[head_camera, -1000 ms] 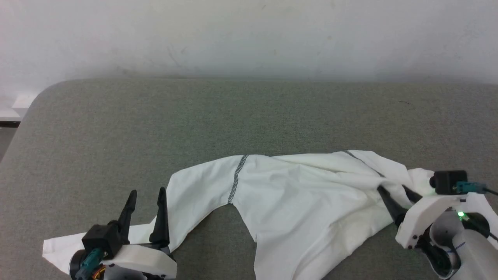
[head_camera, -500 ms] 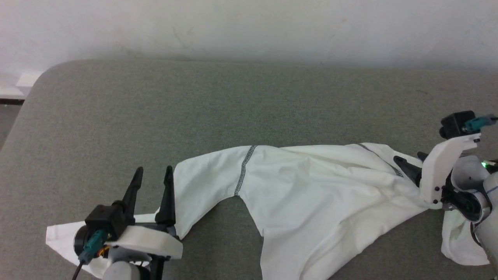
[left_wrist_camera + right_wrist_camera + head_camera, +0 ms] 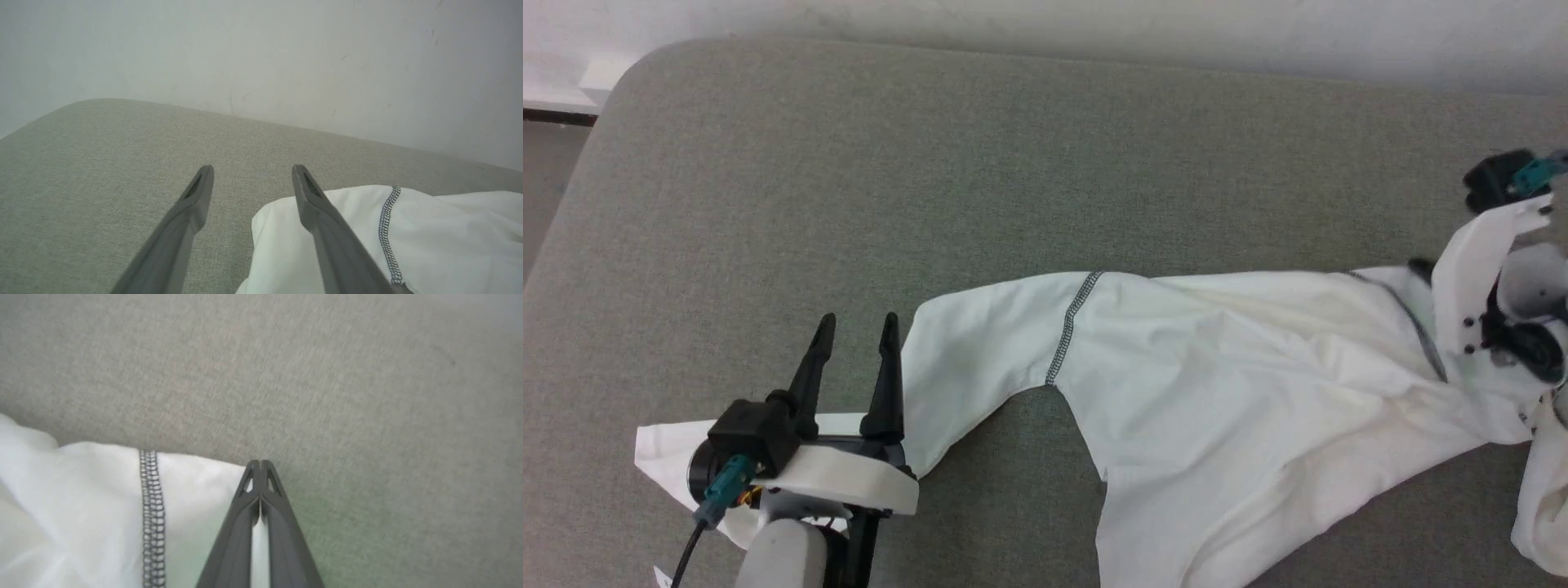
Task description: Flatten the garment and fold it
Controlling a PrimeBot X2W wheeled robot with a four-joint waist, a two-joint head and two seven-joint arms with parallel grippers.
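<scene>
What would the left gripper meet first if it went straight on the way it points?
The left gripper points past the garment: likely bare grey pad first, then the wall. Its height is unclear.

A wide grey-green woven-fabric surface [image 3: 849, 163] with a rounded far-left corner meets a plain white, faintly scuffed wall [image 3: 286, 61]. A strip of grey floor [image 3: 543, 188] lies beyond its left edge. The light is soft and even.

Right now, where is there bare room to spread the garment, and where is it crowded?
Bare: the broad grey surface between the garment and the wall, and the wedge between sleeve and body. Crowded: near left, where the open left fingers sit over the sleeve; far right, where the right fingers pinch cloth.
</scene>
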